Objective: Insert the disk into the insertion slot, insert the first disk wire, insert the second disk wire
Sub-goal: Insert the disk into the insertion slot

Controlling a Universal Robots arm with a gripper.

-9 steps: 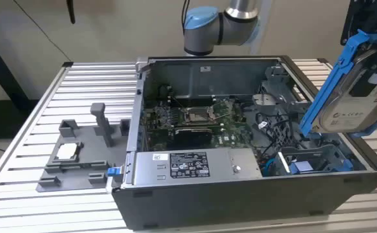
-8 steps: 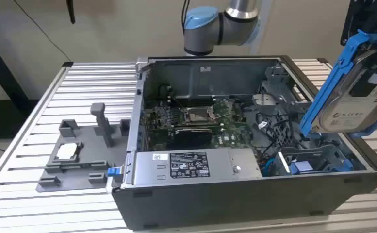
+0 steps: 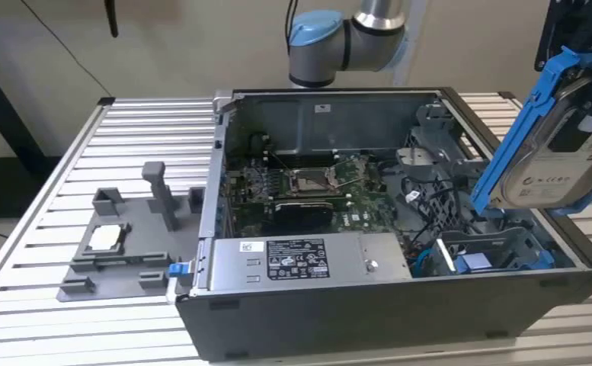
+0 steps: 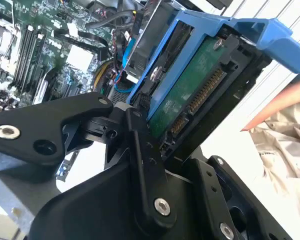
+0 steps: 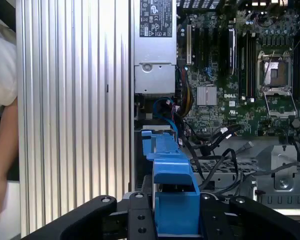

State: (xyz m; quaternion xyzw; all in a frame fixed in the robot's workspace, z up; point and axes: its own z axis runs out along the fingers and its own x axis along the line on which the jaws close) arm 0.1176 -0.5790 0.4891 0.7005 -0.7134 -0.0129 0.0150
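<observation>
Right up close is the black gripper. Its link arms spread across both wrist views, and between the fingers sits the blue carrier of the disk. The gripper is clamped on it, fingers pressed to the carrier's sides. In the second wrist view the disk's green circuit board and its row of connector pins face the camera.

In the exterior view the arm shows a blue-capped joint behind the open computer case. The gripper comes in from the top at the exterior view's right. The disk hangs from it tilted, white label outward, blue carrier edge toward the case — up in the air.

Its lower end is above the slot, the dark metal cage with blue parts in the case's near corner on the exterior view's right. Disk and slot are apart — nothing inserted.

Just beside the slot lies the silver power supply, and behind that the motherboard. The case stands on a slatted metal table, with a grey holder on the exterior view's left. A person's arm shows at the table's edge in the first wrist view.
</observation>
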